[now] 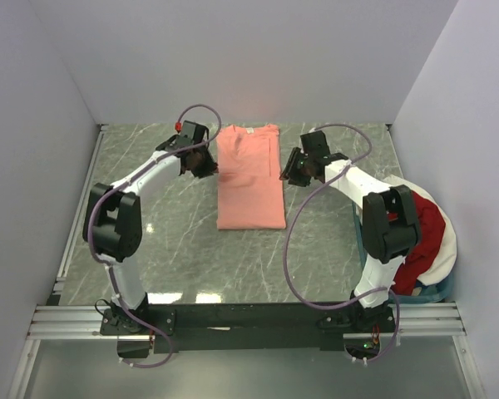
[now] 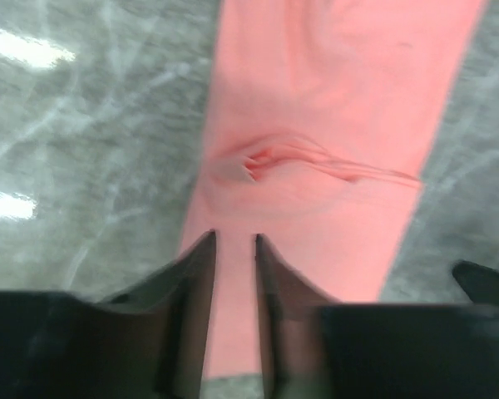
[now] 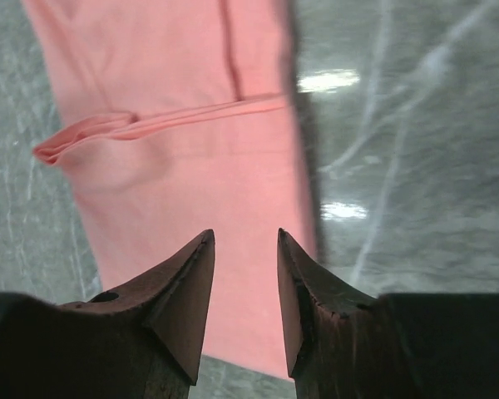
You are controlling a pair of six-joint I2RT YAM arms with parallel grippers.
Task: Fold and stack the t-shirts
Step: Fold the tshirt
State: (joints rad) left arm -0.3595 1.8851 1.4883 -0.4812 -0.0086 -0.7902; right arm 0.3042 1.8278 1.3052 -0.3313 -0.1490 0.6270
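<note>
The salmon-pink t-shirt [image 1: 249,179] lies folded into a long narrow strip on the marble table, collar at the far end. My left gripper [image 1: 204,164] hovers at its left edge, and my right gripper [image 1: 293,170] at its right edge. In the left wrist view the left gripper [image 2: 234,241] is slightly open and empty above the pink cloth [image 2: 333,100], near a small pucker [image 2: 266,158]. In the right wrist view the right gripper [image 3: 245,237] is open and empty over the pink shirt [image 3: 191,183], with a folded edge [image 3: 150,126] ahead. The dark red t-shirt [image 1: 426,237] lies in the basket.
The teal round basket [image 1: 449,241] stands at the right edge of the table, beside the right arm. The grey marble tabletop [image 1: 166,241] is walled by white panels at the back and sides. Purple cables loop from both arms.
</note>
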